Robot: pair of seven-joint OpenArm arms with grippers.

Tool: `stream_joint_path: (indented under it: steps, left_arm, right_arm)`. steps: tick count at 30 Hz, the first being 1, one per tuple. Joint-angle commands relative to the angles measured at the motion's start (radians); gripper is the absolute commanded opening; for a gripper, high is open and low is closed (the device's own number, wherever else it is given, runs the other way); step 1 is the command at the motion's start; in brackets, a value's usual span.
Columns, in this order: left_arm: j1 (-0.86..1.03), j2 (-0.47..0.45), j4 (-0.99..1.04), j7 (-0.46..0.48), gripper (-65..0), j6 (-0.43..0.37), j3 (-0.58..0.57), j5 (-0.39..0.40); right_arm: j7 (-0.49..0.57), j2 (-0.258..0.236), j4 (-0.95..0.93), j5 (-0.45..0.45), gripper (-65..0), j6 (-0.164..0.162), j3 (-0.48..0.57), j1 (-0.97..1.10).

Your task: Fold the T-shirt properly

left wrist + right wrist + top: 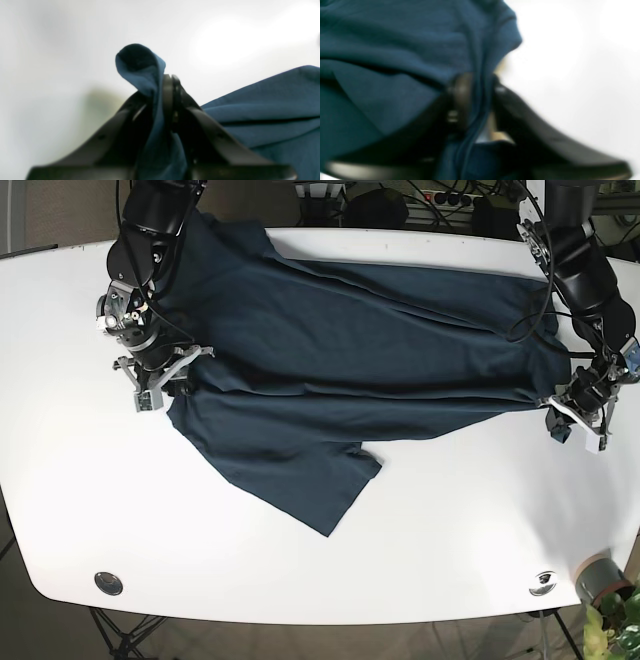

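2 arms work over a white bench (420, 530), one at each end of a dark blue T-shirt (350, 350) that is spread across the bench's far half.

From the base view, the shirt stretches nearly from one side of the bench to the other, with a long crease running along its middle. 1 sleeve (320, 480) fans out toward the near edge, lying flat, its hem angled. The cloth's far edge reaches close to the bench's back rim.

On that view's right, the left tool (578, 420) sits at the shirt's end, low over the bench. Its wrist camera shows the black jaws pressed together with a strip of blue cloth (152, 82) pinched between them; a small curl of fabric sticks up above the tips, and more of the shirt lies to the right on the white surface.

On the base view's left, the right tool (160, 380) is at the shirt's other end, just beside the bench's left portion. Its wrist camera is blurred, yet it shows the jaws opening around a gathered fold of blue cloth (480, 87), with the shirt filling the left of that frame and bare white bench to the right.

A small potted plant (610, 600) stands off the bench's near right corner.
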State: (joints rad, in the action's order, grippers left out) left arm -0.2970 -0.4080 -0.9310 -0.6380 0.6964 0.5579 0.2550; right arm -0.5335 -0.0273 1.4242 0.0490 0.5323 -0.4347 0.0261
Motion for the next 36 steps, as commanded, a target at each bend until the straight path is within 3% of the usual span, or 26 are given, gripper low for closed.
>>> stream_joint_path:
  steps: [1, 3, 6, 12, 17, 25, 30, 36]
  left_arm:
    - [-0.021, -0.025, -0.018, 0.022, -65.0, 0.002, 0.003, 0.017]
    - [-0.018, -0.025, -0.018, 0.022, -65.0, 0.002, 0.003, 0.017]
    - [-0.017, -0.025, -0.018, 0.022, -65.0, 0.002, 0.004, 0.017]
    - [-0.014, -0.025, -0.018, 0.022, -65.0, 0.002, 0.006, 0.017]
    - [-0.012, -0.025, -0.018, 0.022, -65.0, 0.002, 0.008, 0.017]
    - [-0.012, -0.025, -0.018, 0.022, -65.0, 0.002, 0.008, 0.017]
    - [-0.012, -0.025, -0.018, 0.022, -65.0, 0.002, 0.009, 0.017]
    - [-0.012, -0.025, -0.018, 0.022, -65.0, 0.002, 0.009, 0.017]
  right_arm:
    - [-0.047, -0.033, 0.007, -0.027, -33.8, -0.007, -0.002, -0.047]
    - [-0.056, -0.055, 0.000, -0.019, -22.8, -0.007, -0.002, -0.079]
    - [-0.058, -0.069, -0.038, -0.021, -17.4, -0.007, 0.000, -0.119]
    - [-0.058, -0.130, -0.221, -0.021, -17.6, 0.002, 0.003, -0.240]
    - [-0.056, -0.141, -0.299, -0.021, -17.6, 0.004, 0.006, -0.305]
    - [-0.138, -0.138, -0.228, -0.019, -17.6, 0.007, 0.007, -0.358]
    - [-0.185, -0.115, -0.179, -0.028, -17.6, 0.055, 0.007, -0.384]
    - [-0.191, -0.101, -0.193, -0.028, -17.6, 0.059, 0.010, -0.427]
